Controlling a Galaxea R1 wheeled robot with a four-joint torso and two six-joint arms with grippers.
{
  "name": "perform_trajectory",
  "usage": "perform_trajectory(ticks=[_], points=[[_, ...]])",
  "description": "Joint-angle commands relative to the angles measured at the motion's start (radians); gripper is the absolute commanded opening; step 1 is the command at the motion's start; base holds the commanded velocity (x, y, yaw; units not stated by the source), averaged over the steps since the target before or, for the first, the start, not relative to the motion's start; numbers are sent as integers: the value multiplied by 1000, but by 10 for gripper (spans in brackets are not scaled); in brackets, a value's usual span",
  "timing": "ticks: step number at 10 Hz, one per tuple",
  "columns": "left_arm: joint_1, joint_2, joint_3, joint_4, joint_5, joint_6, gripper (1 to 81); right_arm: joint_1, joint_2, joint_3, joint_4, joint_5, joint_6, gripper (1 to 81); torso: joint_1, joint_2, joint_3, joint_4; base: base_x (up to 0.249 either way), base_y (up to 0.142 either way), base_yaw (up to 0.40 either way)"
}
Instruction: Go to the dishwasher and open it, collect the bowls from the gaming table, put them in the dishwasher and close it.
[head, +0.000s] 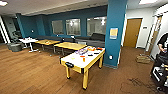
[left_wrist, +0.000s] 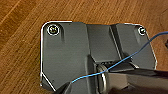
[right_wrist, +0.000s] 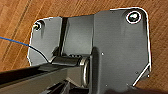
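The gaming table (head: 75, 60) stands in the middle of the head view, a few paces ahead, with a pale top, yellow legs and a dark end piece. On its far half lie several small items: a purplish bowl-like one (head: 81, 51), orange ones (head: 91, 48) and a small orange cup (head: 83, 59). They are too small for me to make out their shapes. The dishwasher is out of view. In both wrist views brown wood floor (left_wrist: 20, 37) (right_wrist: 15, 25) shows behind the robot's dark plate.
A teal pillar (head: 115, 32) rises right behind the gaming table. Two wooden tables (head: 70, 45) and a white table (head: 28, 40) stand farther back left. At the right edge are a person (head: 163, 43) and a black cart (head: 160, 72). A crate (head: 143, 59) lies before a wooden door (head: 132, 32).
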Motion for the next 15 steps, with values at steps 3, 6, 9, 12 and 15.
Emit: perform_trajectory(ticks=[3,6,9,12,15], points=[[-50,-2,1,-5,40,-3,811,55,6,2,-5,-50,-1,811,1,0,0,0,77,0,0],[-50,-2,1,-3,40,-1,811,53,6,1,-5,-50,-1,811,2,-1,0,0,170,0,0],[-47,-2,1,-3,40,-1,811,53,6,-1,-5,-50,-1,811,2,-1,0,0,171,0,0],[-47,-3,1,-3,37,-1,811,53,8,-1,-5,-50,-1,811,2,-1,0,0,170,0,0],[-47,-2,1,-3,37,-1,811,55,8,-1,-6,-50,-1,811,2,-1,0,0,184,0,0]])
